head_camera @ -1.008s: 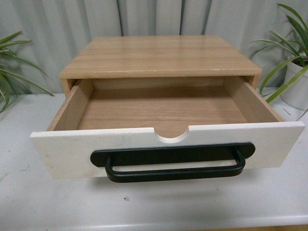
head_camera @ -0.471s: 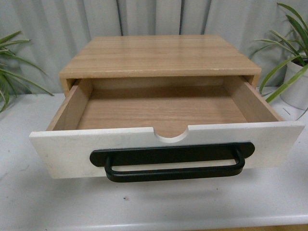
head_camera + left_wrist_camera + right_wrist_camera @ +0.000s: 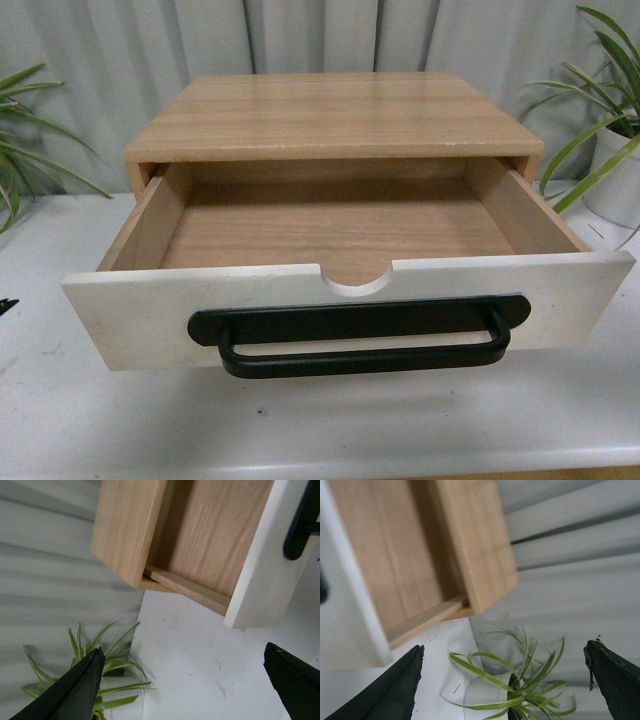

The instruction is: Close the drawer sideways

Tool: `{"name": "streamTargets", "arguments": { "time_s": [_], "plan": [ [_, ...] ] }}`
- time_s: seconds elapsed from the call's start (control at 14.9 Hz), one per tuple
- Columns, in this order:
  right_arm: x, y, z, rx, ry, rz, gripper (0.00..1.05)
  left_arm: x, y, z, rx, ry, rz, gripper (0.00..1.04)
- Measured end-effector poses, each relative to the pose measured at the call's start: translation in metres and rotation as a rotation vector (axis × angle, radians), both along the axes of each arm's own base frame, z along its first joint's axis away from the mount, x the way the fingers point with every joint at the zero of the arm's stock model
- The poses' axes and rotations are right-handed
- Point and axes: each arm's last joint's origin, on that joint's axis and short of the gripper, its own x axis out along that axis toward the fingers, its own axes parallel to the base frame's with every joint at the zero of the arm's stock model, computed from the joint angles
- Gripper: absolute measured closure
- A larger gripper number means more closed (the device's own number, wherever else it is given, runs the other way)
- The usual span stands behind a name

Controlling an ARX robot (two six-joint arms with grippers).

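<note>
The drawer (image 3: 150, 315) stands pulled far out of a light wood cabinet (image 3: 330, 115) in the front view. It has a white front panel, a long black bar handle (image 3: 360, 338), a half-round notch in its top edge and light wood sides; it is empty. My left gripper (image 3: 185, 690) is open, over the white table beside the drawer's left corner (image 3: 255, 605). A black tip (image 3: 6, 305) shows at the front view's left edge. My right gripper (image 3: 502, 687) is open, beside the drawer's right side (image 3: 365, 565), over a plant.
The cabinet stands on a white table (image 3: 320, 430). A potted plant (image 3: 610, 130) in a white pot is at the right, seen also in the right wrist view (image 3: 515, 680). Another plant (image 3: 25, 140) is at the left, also in the left wrist view (image 3: 105, 660). A grey curtain hangs behind.
A small black tip has come into the front view at the left edge. The drawer has not moved.
</note>
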Motion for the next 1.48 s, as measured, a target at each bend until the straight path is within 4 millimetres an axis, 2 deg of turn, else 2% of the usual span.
{"name": "streamTargets", "arguments": {
  "time_s": [0.2, 0.4, 0.61, 0.67, 1.08, 1.48],
  "plan": [
    [0.001, 0.002, -0.008, -0.112, 0.079, 0.057, 0.06, 0.005, -0.011, -0.001, 0.060, 0.038, -0.059, 0.07],
    [0.016, 0.007, -0.013, -0.146, 0.104, 0.077, 0.06, 0.019, -0.024, -0.007, 0.083, 0.070, -0.088, 0.07],
    [0.026, 0.016, -0.023, -0.159, 0.184, 0.099, 0.06, 0.035, -0.032, -0.007, 0.088, 0.073, -0.086, 0.07],
    [0.031, 0.020, -0.028, -0.153, 0.216, 0.102, 0.06, 0.043, -0.035, -0.015, 0.107, 0.106, -0.075, 0.07],
    [0.051, 0.025, -0.039, -0.129, 0.269, 0.108, 0.06, 0.062, -0.045, -0.023, 0.133, 0.119, -0.047, 0.07],
    [0.079, 0.029, -0.032, -0.132, 0.261, 0.090, 0.06, 0.084, -0.061, -0.020, 0.098, 0.059, -0.015, 0.07]
  ]
}}
